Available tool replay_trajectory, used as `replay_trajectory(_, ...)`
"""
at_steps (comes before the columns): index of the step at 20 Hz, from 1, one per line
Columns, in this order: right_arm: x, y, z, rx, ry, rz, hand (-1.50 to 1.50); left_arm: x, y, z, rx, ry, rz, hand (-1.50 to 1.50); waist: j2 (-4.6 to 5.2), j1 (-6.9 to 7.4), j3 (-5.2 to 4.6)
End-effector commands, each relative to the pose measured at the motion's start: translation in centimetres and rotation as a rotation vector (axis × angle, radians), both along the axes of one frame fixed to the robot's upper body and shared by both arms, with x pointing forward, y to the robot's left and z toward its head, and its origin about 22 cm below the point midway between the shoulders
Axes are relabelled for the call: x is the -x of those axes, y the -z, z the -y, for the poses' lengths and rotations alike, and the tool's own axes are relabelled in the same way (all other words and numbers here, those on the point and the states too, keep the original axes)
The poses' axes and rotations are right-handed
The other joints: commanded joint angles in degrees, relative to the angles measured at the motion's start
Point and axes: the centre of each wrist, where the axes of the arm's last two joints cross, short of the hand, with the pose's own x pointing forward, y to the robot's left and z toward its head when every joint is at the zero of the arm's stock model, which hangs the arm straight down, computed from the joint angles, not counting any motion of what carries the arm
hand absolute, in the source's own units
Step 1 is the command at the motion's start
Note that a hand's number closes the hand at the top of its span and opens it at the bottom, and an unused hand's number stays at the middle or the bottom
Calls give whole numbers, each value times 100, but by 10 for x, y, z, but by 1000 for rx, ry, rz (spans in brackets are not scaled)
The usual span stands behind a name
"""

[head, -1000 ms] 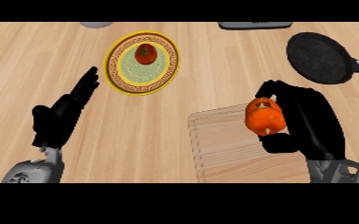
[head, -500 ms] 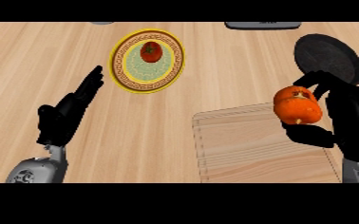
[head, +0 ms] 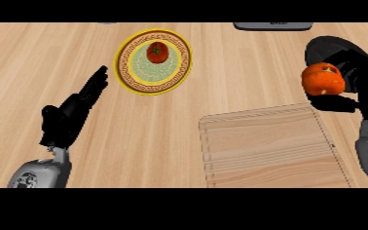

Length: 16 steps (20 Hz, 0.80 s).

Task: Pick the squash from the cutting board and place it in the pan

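An orange squash (head: 321, 79) hangs at the right edge of the head view, with my right hand (head: 349, 85) curled round it from the right. It sits over the near rim of the black pan (head: 325, 48), which my hand partly hides. The wooden cutting board (head: 273, 148) lies bare at the lower right, below the squash. At the left my left hand (head: 72, 112) rests open, fingers pointing up towards the plate.
A yellow-rimmed plate (head: 137, 73) with a red tomato (head: 157, 52) on it lies at the upper middle. A dark grey object (head: 273, 26) shows at the far edge of the counter.
My right hand has lifted the squash off the cutting board and carried it up and to the right, to the pan's rim. The left hand has kept still.
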Motion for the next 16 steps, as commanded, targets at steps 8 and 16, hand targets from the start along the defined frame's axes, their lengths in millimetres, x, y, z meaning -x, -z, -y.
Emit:
replay_trajectory(8, -61, 28, 89, 62, 110, 54, 150, -1, 7, 22, -5, 21, 12, 0, 29, 94, 5)
replay_trajectory(16, -76, 52, 110, 61, 127, 52, 150, 3, 4, 16, 13, 45, 1, 0, 69, 199, 13)
